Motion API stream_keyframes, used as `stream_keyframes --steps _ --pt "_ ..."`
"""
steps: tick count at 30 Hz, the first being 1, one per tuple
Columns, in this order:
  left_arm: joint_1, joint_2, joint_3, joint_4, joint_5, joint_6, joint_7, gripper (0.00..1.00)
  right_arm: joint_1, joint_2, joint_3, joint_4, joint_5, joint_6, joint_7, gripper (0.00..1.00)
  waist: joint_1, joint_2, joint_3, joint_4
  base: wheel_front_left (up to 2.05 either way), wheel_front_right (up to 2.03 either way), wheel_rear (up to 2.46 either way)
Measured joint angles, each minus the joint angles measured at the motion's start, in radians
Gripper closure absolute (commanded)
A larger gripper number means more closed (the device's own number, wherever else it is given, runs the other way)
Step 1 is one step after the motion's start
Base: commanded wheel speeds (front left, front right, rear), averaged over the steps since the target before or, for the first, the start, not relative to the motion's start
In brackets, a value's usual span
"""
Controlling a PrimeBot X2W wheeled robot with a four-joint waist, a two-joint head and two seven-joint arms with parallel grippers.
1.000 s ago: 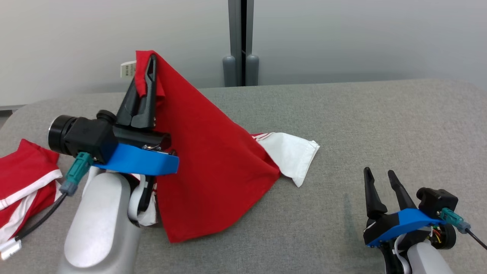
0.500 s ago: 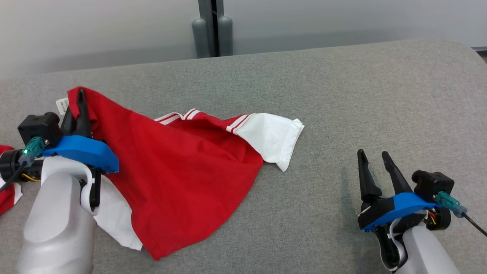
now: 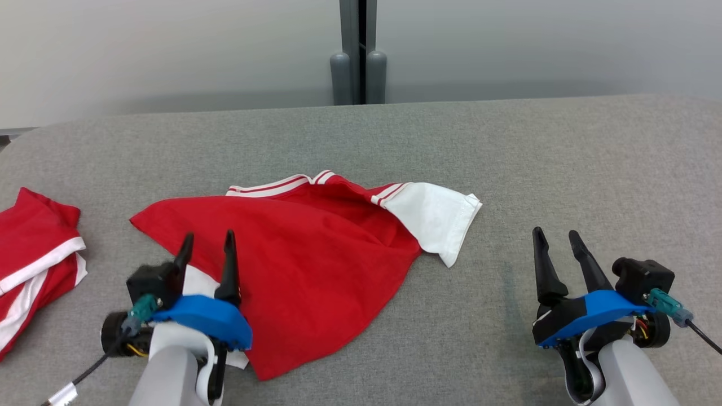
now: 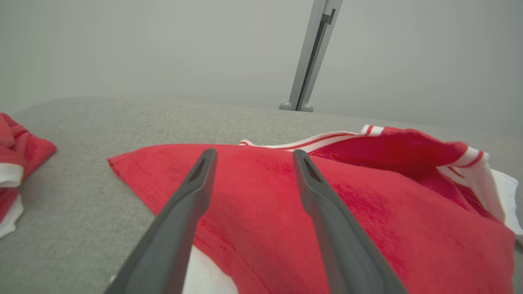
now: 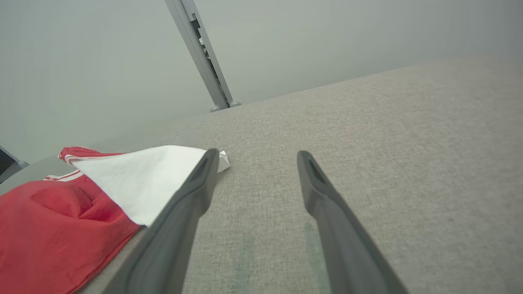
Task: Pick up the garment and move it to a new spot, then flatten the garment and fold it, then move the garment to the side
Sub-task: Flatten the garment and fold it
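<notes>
Garment [image 3: 316, 265], red with white sleeves, lies loosely spread on the grey table [image 3: 507, 152], left of centre. The left gripper [image 3: 208, 234] is over its near left part, jaws parted and empty. The right gripper [image 3: 555, 231], jaws also apart, holds nothing, off to the right of the white sleeve [image 3: 437, 217].

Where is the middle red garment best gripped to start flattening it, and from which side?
I would take the white sleeve at its hemmed cuff, coming from the robot's right with the open right gripper. That sleeve juts out of the red garment toward that side, its edge lying free on the grey table.
</notes>
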Motion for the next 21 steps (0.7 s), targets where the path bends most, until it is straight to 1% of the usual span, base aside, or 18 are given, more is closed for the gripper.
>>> stream_keyframes --steps 4,13,15,17,19,20,21 --pt "0.079 -0.007 -0.065 0.012 -0.022 -0.009 0.000 0.00 0.007 0.000 0.003 0.004 0.000 0.000 0.000 0.00 0.0000 0.0000 -0.024 0.019 0.00 0.00 0.00" --pt "0.176 -0.012 -0.259 0.059 -0.245 -0.016 0.000 0.00 0.026 0.000 0.000 0.014 0.000 0.000 0.000 0.00 0.0000 -0.0001 -0.066 0.035 0.00 0.00 0.00" --pt "0.187 -0.014 -0.280 0.078 -0.299 -0.016 0.000 0.00 0.030 0.000 -0.004 0.015 -0.002 0.000 0.000 0.00 -0.0001 -0.0001 -0.072 0.038 0.00 0.00 0.00" --pt "0.186 -0.012 -0.295 0.098 -0.347 -0.012 0.000 0.00 0.033 0.000 -0.003 0.017 -0.002 0.000 0.000 0.00 0.0000 -0.0001 -0.075 0.038 0.00 0.00 0.00" --pt "0.182 -0.012 -0.315 0.129 -0.360 0.010 0.000 0.00 0.033 0.000 0.000 0.018 -0.003 0.000 0.000 0.00 0.0000 -0.0001 -0.075 0.036 0.00 0.00 0.00" --pt "0.175 -0.012 -0.319 0.140 -0.368 0.012 -0.002 0.12 0.033 0.000 0.002 0.017 -0.003 0.000 0.000 0.00 0.0000 -0.0001 -0.074 0.034 0.00 0.00 0.00" --pt "0.165 -0.012 -0.319 0.151 -0.388 0.014 -0.002 0.53 0.032 0.000 0.004 0.017 -0.003 0.000 0.000 0.00 0.0000 -0.0001 -0.071 0.032 0.00 0.00 0.00"
